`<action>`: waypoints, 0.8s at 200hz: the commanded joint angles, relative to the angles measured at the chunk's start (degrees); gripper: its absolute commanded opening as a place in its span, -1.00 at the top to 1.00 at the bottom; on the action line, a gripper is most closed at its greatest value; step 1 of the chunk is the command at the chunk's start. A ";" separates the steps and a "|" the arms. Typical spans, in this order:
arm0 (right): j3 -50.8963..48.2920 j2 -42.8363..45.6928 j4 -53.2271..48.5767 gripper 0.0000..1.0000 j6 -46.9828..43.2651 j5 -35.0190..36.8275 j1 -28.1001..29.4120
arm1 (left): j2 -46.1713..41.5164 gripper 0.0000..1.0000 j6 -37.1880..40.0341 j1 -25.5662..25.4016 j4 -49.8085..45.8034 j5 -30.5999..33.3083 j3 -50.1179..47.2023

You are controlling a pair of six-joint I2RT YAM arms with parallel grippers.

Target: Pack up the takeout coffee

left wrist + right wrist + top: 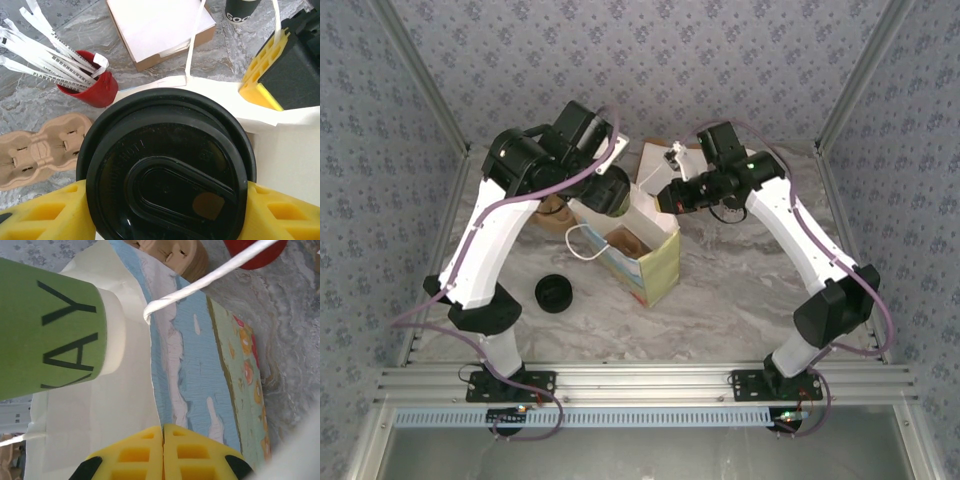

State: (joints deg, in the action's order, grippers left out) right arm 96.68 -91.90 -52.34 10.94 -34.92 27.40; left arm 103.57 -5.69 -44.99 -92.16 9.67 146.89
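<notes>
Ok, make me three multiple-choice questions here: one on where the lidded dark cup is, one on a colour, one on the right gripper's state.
1. Where is the dark paper cup with the round black plastic lid? A. in the left gripper, at the top of the printed paper bag. B. on the table. C. in the cardboard carrier.
2. What colour is the cup holding the paper-wrapped sticks? A. blue. B. red. C. white.
3. The right gripper is: A. open. B. shut on the flat lid. C. shut on the bag's rim.
Answers: 1 A, yellow fingers flank its lid; 2 B, plainly red; 3 C, it pinches the rim.
</notes>
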 commanded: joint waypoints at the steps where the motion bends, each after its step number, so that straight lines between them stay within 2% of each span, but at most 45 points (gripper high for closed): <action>1: -2.79 4.22 2.92 0.93 4.83 3.75 2.63 | -0.42 -0.23 -0.98 0.28 -2.76 -1.55 -1.03; 89: -9.50 8.88 6.52 0.97 10.39 13.53 5.71 | -0.71 -0.23 -1.71 0.52 -2.70 -4.28 -5.49; 160: -13.48 11.12 11.06 0.97 14.81 17.90 8.89 | 1.08 -0.21 -2.07 1.00 -2.05 -6.64 -8.38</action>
State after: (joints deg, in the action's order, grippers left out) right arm 84.60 -82.89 -43.53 23.18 -19.94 35.09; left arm 103.61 -6.81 -44.60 -92.16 4.89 139.26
